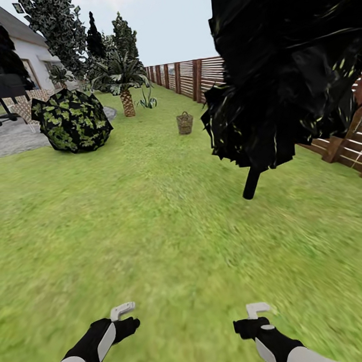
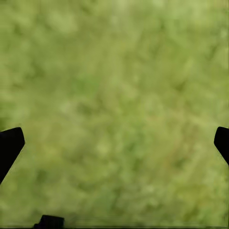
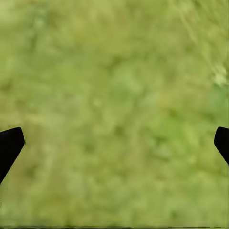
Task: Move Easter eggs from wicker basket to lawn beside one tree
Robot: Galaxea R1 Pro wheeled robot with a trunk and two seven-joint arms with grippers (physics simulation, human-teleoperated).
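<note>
The wicker basket (image 1: 185,123) stands small and far ahead on the lawn (image 1: 151,220), near the fence. Its inside is too distant to see, so the Easter eggs are hidden. A tree (image 1: 59,33) with dark angular leaf clumps rises at the far left by the house. My left gripper (image 1: 127,323) and right gripper (image 1: 250,324) hang low over the grass at the near edge. In the left wrist view the left gripper (image 2: 114,143) is open over bare grass, with its fingertips (image 2: 9,145) wide apart. The right gripper (image 3: 114,143) is likewise open over grass.
A dark tree with a thin black trunk (image 1: 251,183) leans in at the right, ahead of me. A round bush (image 1: 73,120) and a palm (image 1: 127,101) stand left of the basket. The slatted fence (image 1: 196,78) runs along the right, and the grey patio (image 1: 12,139) lies at the left.
</note>
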